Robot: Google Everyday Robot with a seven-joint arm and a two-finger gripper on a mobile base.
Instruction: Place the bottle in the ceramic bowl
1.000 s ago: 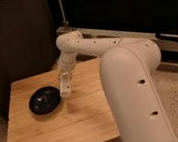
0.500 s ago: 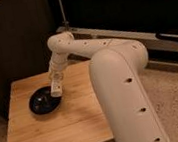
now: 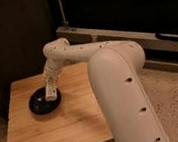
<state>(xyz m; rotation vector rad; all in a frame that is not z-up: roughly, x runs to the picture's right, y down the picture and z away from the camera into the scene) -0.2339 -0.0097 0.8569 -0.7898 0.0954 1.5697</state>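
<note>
Dark cabinets and a metal shelf rail back a pale wooden bench (image 3: 51, 132). Over the ceramic bowl (image 3: 39, 104), which sits on the bench's left half, the claw (image 3: 50, 93) hangs at the end of the white arm (image 3: 113, 76). A whitish bottle (image 3: 50, 95) appears upright at its tip, just above the bowl's right side; whether the claw grips it I cannot tell. Judging by this, the placing step is in hand: next comes lowering and letting go inside the rim. No label writing is readable.

Dim, warm light; the white pincer (image 3: 50, 94) over the counter's left half casts soft shadow on the pale wooden counter (image 3: 52, 134); background murky.
</note>
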